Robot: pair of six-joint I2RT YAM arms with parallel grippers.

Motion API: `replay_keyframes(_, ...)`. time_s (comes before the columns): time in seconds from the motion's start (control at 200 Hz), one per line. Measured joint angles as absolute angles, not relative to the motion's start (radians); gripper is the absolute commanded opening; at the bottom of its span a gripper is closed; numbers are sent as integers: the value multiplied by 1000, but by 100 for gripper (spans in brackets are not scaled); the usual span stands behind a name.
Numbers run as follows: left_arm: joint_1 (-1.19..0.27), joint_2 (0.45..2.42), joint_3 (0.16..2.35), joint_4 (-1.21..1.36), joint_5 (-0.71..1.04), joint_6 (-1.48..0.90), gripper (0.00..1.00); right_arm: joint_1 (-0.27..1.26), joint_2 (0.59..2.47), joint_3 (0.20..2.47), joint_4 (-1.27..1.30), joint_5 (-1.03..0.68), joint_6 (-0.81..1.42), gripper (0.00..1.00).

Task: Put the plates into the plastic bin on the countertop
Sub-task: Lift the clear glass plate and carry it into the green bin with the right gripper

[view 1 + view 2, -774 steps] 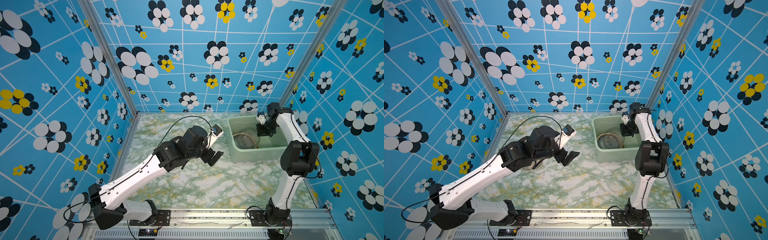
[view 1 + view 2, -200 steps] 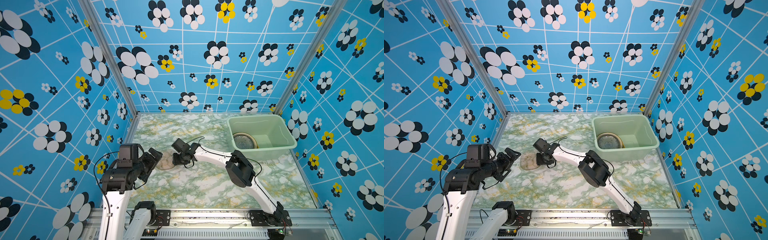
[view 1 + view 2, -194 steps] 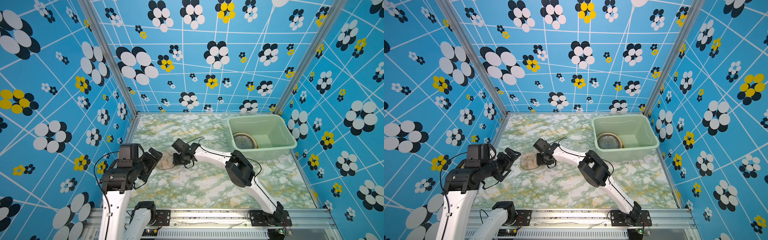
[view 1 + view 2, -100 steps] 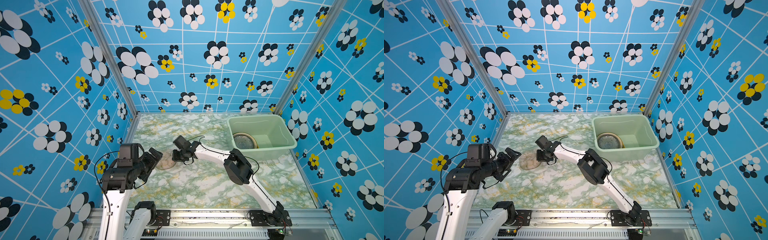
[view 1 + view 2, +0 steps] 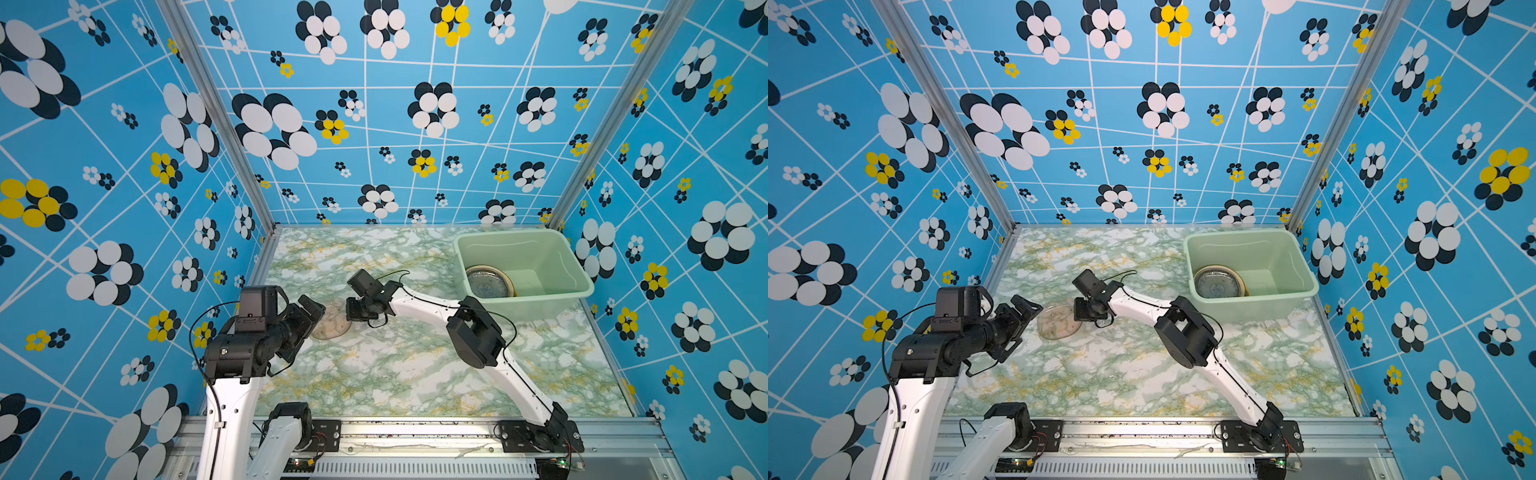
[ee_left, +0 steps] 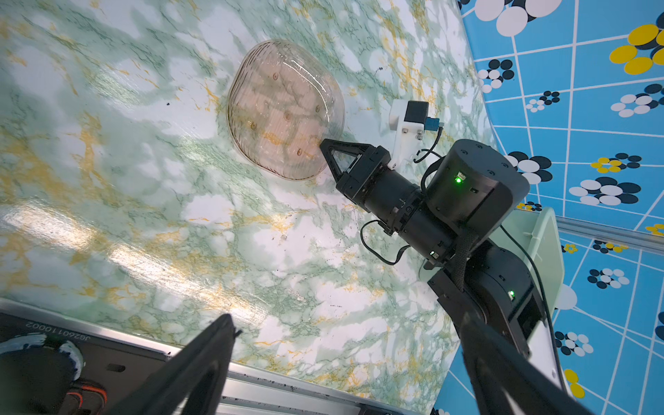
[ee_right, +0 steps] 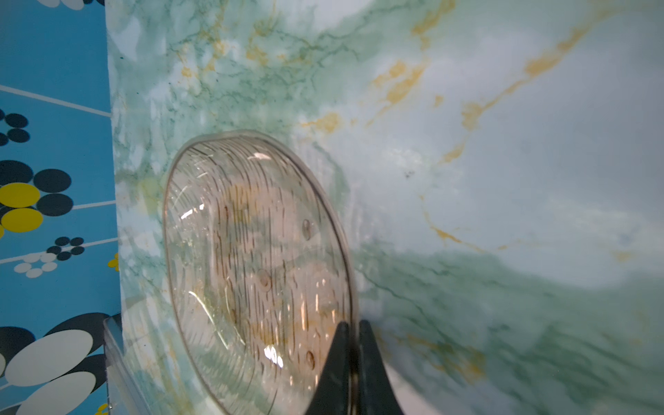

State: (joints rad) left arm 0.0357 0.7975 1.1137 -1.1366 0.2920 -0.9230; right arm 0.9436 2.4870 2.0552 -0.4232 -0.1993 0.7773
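A clear glass plate (image 5: 331,323) (image 5: 1058,321) lies on the countertop (image 5: 395,374) left of centre. My right gripper (image 5: 349,311) (image 5: 1076,312) reaches across to its right edge. In the right wrist view its two black fingers (image 7: 354,325) are shut on the glass plate's rim (image 7: 258,266). The left wrist view shows the same pinch on the plate (image 6: 284,107). My left gripper (image 5: 311,316) (image 6: 352,359) is open, just left of the plate and apart from it. The plastic bin (image 5: 457,245) (image 5: 1187,245) at the back right holds stacked plates (image 5: 488,282) (image 5: 1219,282).
Blue flowered walls (image 5: 124,208) close in the countertop on three sides. A metal rail (image 5: 415,432) with both arm bases runs along the front edge. The right arm's elbow (image 5: 478,336) hangs over the middle of the countertop.
My right gripper has closed on the glass plate's rim and its arm moved far left and down, out of the bin. The left arm has moved left and down and stayed open.
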Motion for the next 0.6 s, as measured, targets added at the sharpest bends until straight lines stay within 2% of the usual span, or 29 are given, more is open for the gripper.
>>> replay_keyframes(0.27,7,784,1163,-1081,315,-813,99,943,2439,2025,-469,-177,741,0)
replay_keyframes(0.6,-133,661,1200,-917,291,-606,99,926,2112,1846,-558,-128,686,0)
